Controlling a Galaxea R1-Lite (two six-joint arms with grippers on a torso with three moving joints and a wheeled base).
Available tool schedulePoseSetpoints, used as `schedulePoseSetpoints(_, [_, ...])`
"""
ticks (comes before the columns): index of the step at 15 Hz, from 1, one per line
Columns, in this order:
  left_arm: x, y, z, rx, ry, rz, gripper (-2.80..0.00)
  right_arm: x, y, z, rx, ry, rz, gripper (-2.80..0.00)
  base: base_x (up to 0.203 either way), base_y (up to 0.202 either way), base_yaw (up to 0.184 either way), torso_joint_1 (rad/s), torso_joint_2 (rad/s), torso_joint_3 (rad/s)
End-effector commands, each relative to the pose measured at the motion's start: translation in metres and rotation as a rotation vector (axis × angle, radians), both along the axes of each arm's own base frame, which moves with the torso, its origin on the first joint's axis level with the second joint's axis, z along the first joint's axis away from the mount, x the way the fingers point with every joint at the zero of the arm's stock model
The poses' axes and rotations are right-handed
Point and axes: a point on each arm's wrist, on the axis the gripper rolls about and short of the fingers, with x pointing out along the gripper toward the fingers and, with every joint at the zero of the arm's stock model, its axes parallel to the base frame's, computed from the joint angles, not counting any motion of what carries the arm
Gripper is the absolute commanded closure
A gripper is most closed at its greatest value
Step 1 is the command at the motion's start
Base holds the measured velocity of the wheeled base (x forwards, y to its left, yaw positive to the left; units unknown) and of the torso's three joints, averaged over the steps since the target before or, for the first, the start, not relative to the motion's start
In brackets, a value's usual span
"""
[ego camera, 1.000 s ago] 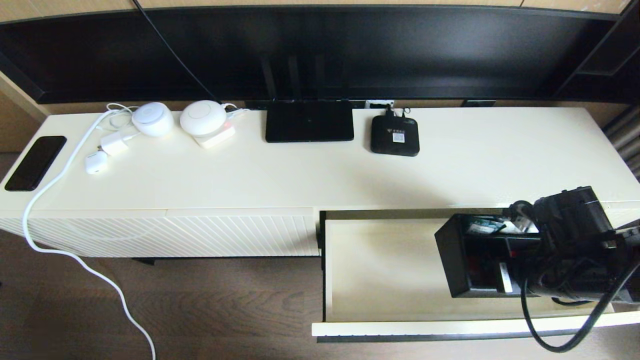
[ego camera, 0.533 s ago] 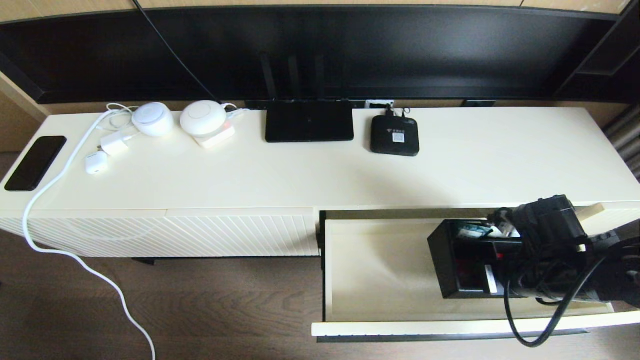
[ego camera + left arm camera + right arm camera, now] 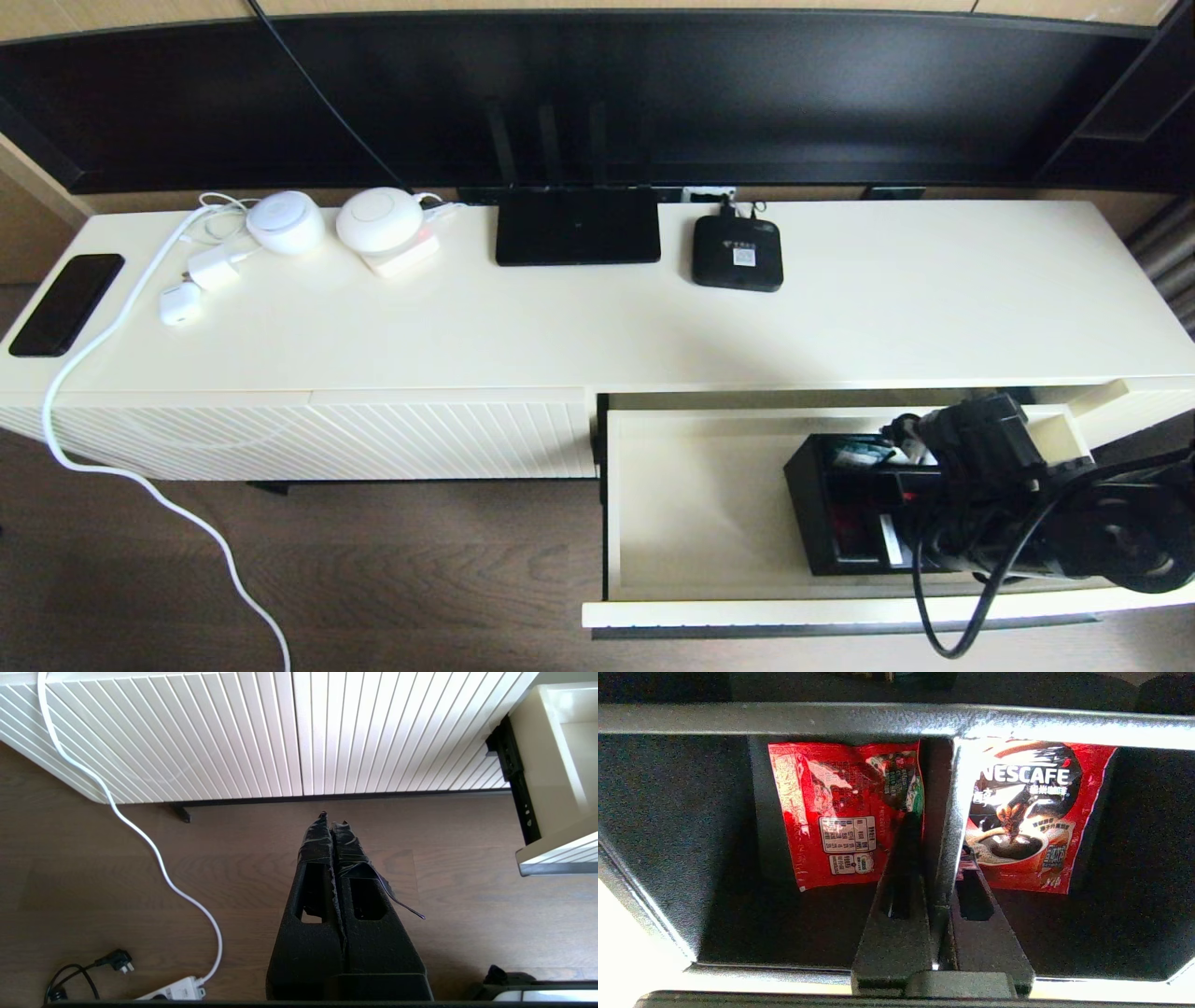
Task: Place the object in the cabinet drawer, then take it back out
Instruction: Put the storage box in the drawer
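My right gripper (image 3: 941, 877) pinches the organizer box's (image 3: 840, 504) divider wall (image 3: 948, 826), box low inside the open cabinet drawer (image 3: 709, 504), at its 3 o'clock end. Left gripper (image 3: 332, 826) hangs closed, parked. Risk as I see it: a tilted release tips packets (image 3: 845, 812) out.

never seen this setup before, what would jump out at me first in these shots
The open cabinet drawer, pulled out at the cabinet's right end, with the right hand shut on a divider of the black organizer box inside it. Red coffee packets show in the box's two square compartments. The left hand hangs shut over the wooden floor, idle.
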Motion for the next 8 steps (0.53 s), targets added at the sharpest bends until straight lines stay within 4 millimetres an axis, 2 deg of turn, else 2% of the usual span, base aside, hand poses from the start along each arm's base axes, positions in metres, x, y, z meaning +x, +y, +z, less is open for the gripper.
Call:
schedulePoseSetpoints(1, [-0.0001, 0.0000, 0.0002, 0.000, 0.000, 0.000, 0.00, 0.0077, 0.0020, -0.0140, -0.017, 0.022, -0.008, 0.00, 0.000, 0.000, 0.000, 0.000, 0.00, 0.000])
schedulePoseSetpoints(4, [0.0001, 0.0000, -0.0001, 0.000, 0.002, 0.000, 0.00, 0.0126, 0.0035, -0.0208, -0.026, 0.025, -0.009, 0.00, 0.000, 0.000, 0.000, 0.000, 0.00, 0.000])
schedulePoseSetpoints(8, [-0.0001, 0.0000, 0.0002, 0.000, 0.000, 0.000, 0.00, 0.0136, 0.0051, -0.0201, -0.055, 0.014, -0.014, 0.00, 0.000, 0.000, 0.000, 0.000, 0.00, 0.000])
